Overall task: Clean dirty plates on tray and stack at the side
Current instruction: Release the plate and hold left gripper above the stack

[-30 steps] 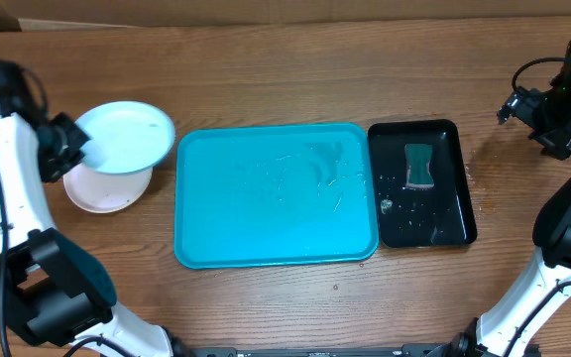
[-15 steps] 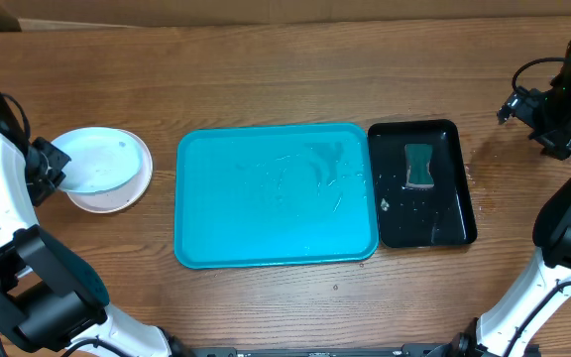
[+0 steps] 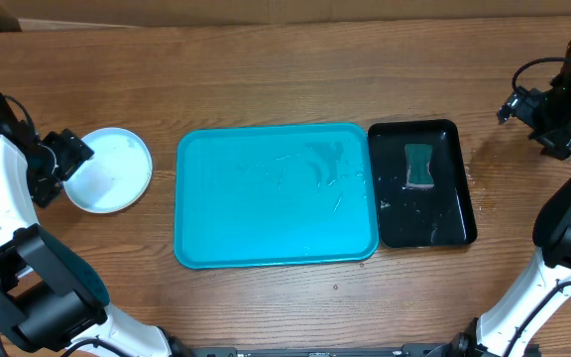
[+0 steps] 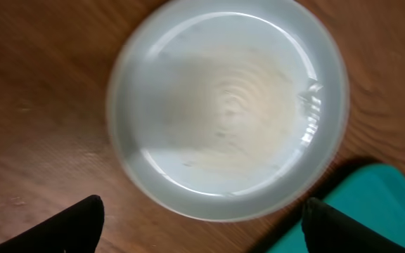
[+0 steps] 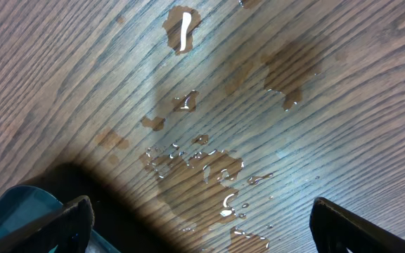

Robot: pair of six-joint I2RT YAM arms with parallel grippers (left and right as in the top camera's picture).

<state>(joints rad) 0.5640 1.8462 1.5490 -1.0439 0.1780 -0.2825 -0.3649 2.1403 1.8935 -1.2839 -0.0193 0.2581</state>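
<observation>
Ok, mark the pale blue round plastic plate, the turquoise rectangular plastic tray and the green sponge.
pale blue plate (image 3: 114, 170): overhead view, its centre
turquoise tray (image 3: 266, 203): overhead view, bare floor
green sponge (image 3: 420, 165): overhead view, top face

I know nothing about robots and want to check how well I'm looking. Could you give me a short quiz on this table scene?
1. True or false: no plate lies on the large turquoise rectangular plastic tray.
2. What lies in the narrow glossy black plastic tray? A) a green sponge B) a yellow cup C) a metal spoon
3. Which gripper is nearer the round pale plastic plate?

Key: 1 true. 2 A. 3 the left gripper, open beside the plate.
</observation>
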